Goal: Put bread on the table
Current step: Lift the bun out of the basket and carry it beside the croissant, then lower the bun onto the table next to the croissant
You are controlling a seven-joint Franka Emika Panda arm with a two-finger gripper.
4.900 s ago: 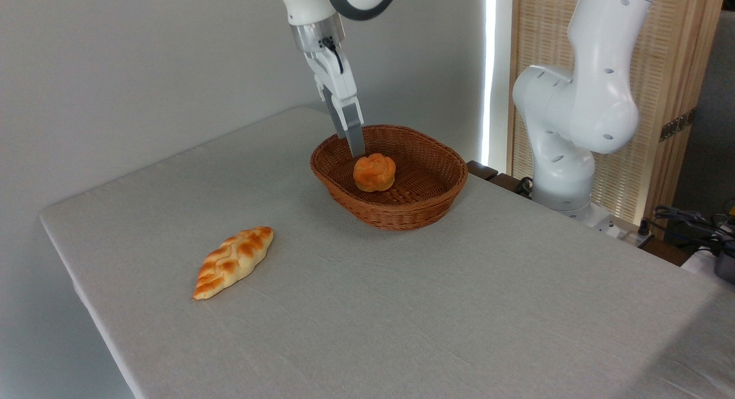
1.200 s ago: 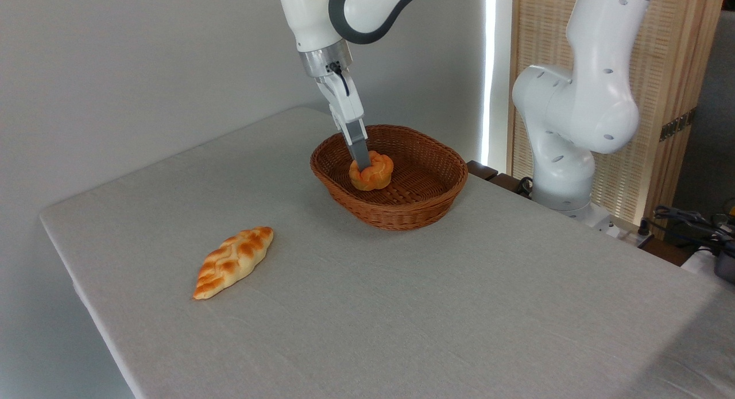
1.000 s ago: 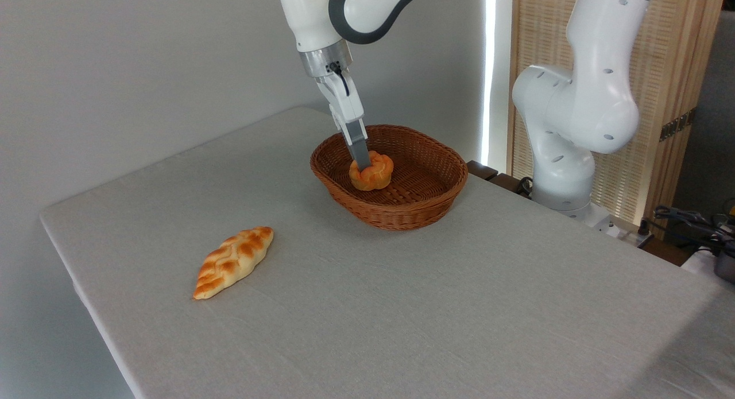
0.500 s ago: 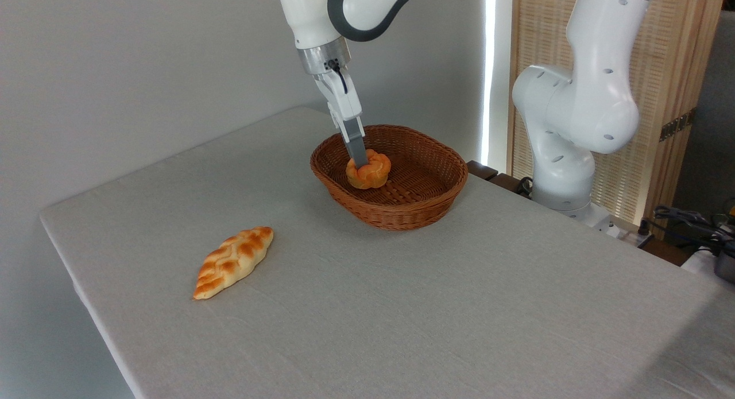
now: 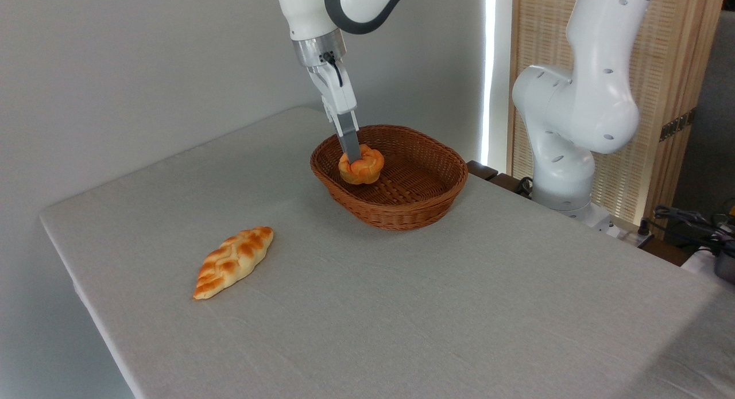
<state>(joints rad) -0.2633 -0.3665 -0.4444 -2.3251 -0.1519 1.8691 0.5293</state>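
A: Where do we have the knotted bun?

B: Pinched in our hand, whose fingers come down on it from above and are closed on its top; it hangs inside the wicker basket, near the left rim, seemingly clear of the woven floor.

A: Why so high a grip?

B: We judge the basket wall must be cleared before we carry it over the counter; the braided loaf lies well apart at the left, so bare cloth is free.
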